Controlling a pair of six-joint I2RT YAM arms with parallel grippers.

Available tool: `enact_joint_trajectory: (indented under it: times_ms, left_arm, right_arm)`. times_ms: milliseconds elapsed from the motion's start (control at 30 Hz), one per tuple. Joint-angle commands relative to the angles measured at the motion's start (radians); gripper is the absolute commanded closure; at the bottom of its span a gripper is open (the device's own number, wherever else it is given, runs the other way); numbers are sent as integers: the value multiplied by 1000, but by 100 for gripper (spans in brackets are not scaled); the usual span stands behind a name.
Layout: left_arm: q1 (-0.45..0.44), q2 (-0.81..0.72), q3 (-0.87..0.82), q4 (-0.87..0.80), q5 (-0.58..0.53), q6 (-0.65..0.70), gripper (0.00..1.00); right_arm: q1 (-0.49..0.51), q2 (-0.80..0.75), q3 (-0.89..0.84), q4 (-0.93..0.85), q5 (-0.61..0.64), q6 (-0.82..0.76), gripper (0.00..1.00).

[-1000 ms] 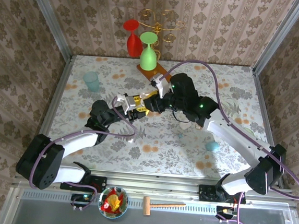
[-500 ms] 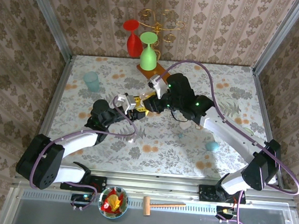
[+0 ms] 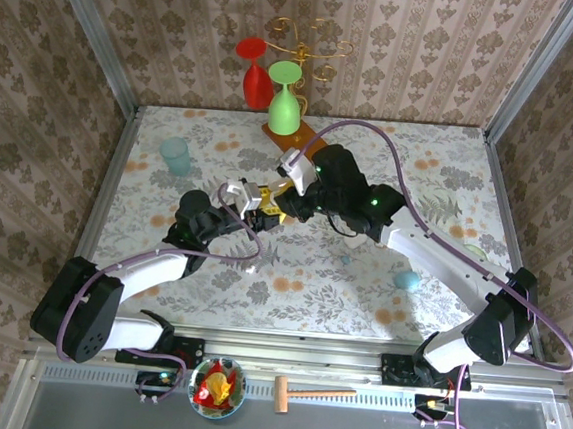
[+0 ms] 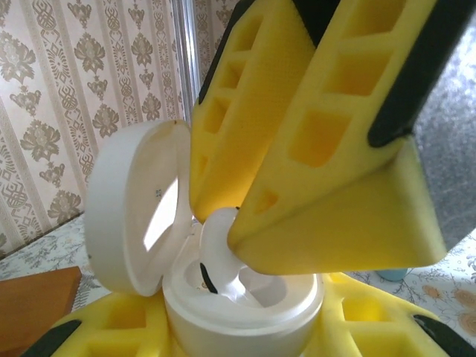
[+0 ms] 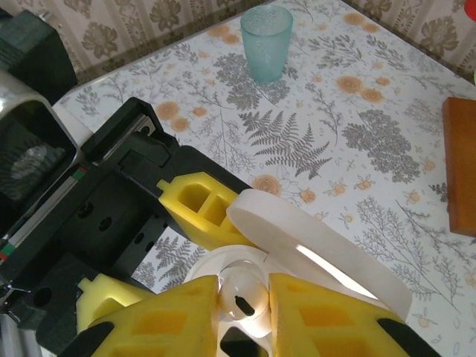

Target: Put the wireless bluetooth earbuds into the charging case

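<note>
White and round, the charging case (image 4: pixel 245 309) is squeezed tight between the yellow fingers (image 4: pixel 357 297) of the left gripper (image 3: pixel 255 207). It is held up over the middle of the flowery table (image 3: pixel 392 154). The lid (image 4: pixel 123 216) is open and stands up on the left in the left wrist view.

The right gripper (image 5: pixel 242 316) hangs right over the case, tip to tip with the left one. It pinches one little white earbud (image 5: pixel 239 294) between its own yellow fingers (image 5: pixel 327 320). The bottom of the earbud is down inside the open case, in one of the hollows.

On the far left of the table stands a blue-green cup (image 3: pixel 175 155). At the far edge lies a brown wooden board (image 3: pixel 291 135) with a green glass (image 3: pixel 284 104) at its far end. A red glass (image 3: pixel 254 71) is just left of the green one.
</note>
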Motion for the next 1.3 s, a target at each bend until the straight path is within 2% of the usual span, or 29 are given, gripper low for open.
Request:
enact_joint_trajectory:
  times_ms: [0,500,533,667,833,1067,1267]
  left_arm:
    - [-1,-20,43,17,-14,-22,95]
    - [12,7,21,8,-27,-4,95]
    - [20,9,15,8,-62,-1,95]
    - [56,12,-13,8,-77,4,96]
    - [66,-10,-40,-40,-152,55,96]
    - [66,-26,-47,-64,-199,85,96]
    - [67,-30,-54,-57,-211,80,96]
  right_arm:
    - [17,0,15,-74,43,-29,79]
    - [-10,-159,-108,50,135,47,82]
    - [-17,-172,-128,53,138,64,82]
    - [-64,-229,-217,70,130,132,82]
    - [-122,-273,-365,70,122,200,82]
    - [-141,-158,-546,158,112,291,82]
    - [-141,49,-587,268,91,340,82]
